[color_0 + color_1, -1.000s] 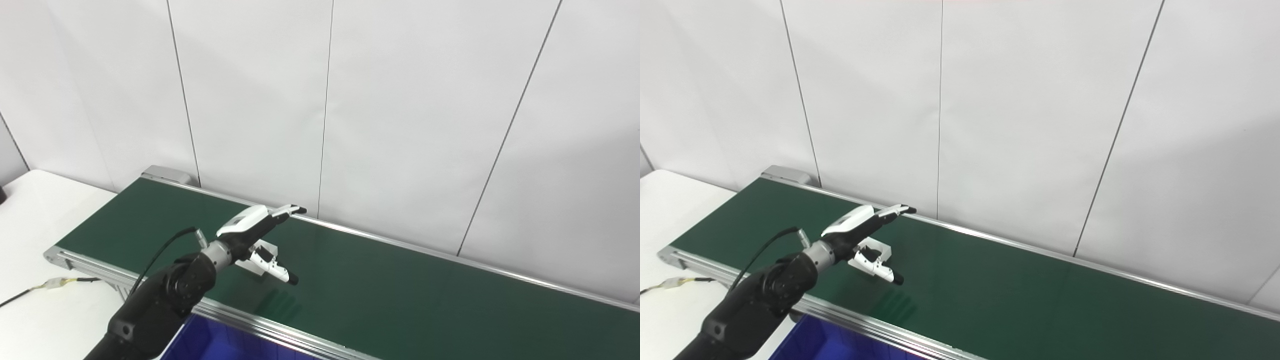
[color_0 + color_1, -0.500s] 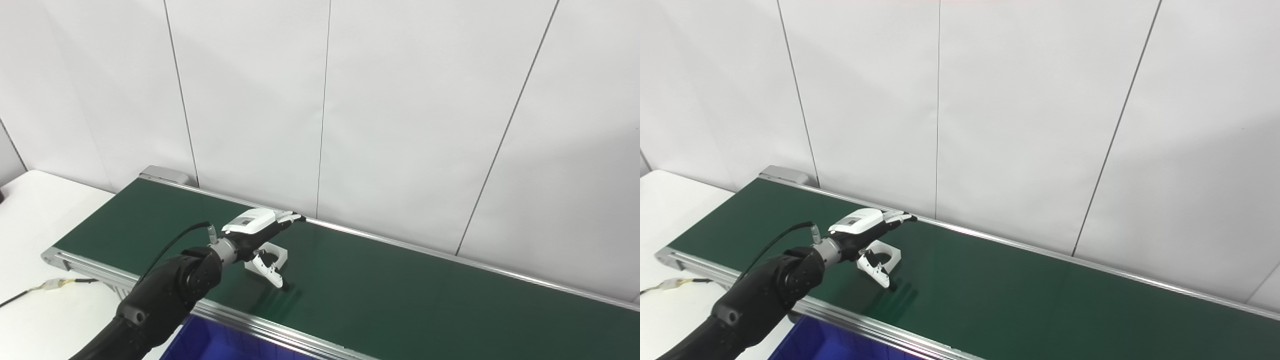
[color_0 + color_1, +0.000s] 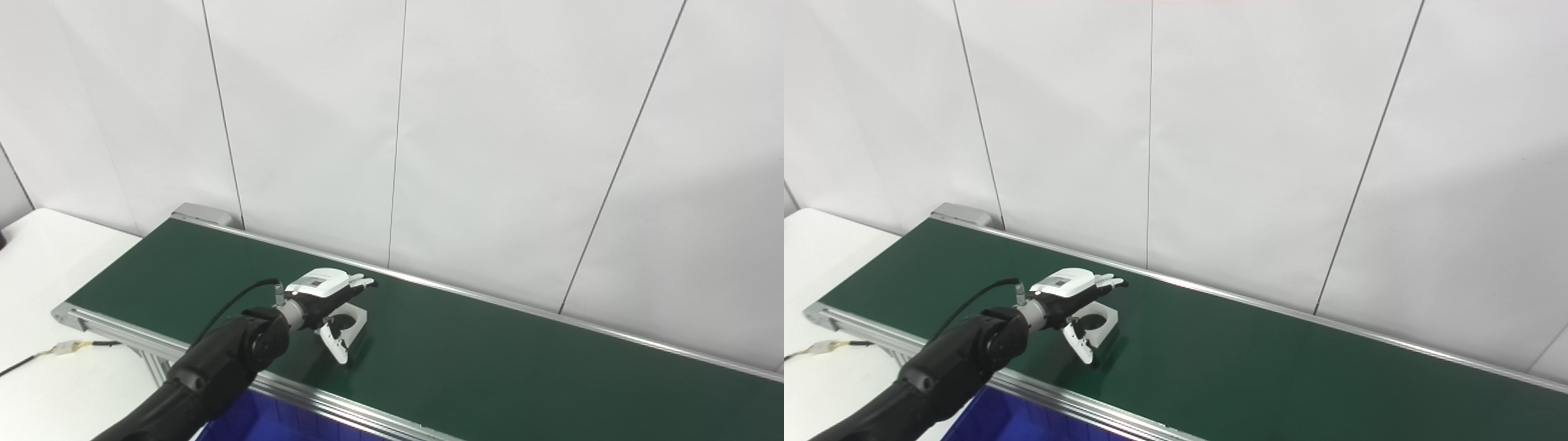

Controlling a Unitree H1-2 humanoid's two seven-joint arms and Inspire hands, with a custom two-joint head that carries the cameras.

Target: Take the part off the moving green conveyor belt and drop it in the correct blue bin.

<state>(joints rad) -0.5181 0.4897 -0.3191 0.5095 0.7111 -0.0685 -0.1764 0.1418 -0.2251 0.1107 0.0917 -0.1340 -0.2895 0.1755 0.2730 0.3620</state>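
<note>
A white part with a round hole (image 3: 350, 318) lies flat on the green conveyor belt (image 3: 490, 361). My left hand (image 3: 327, 297) reaches over it from the left, low on the belt. Its fingers (image 3: 361, 282) stretch past the part's far side and its thumb (image 3: 337, 346) points down at the near side. The hand is open around the part and does not hold it. The part also shows in the right eye view (image 3: 1102, 323) under the hand (image 3: 1078, 298). The right hand is not in view.
A blue bin (image 3: 257, 419) sits below the belt's near rail at the bottom edge. A white table (image 3: 55, 269) with a cable connector (image 3: 67, 348) lies to the left. White wall panels stand close behind the belt.
The part has travelled to the right along the belt. My left hand followed it to the right and dropped lower, with fingers and thumb now straddling it.
</note>
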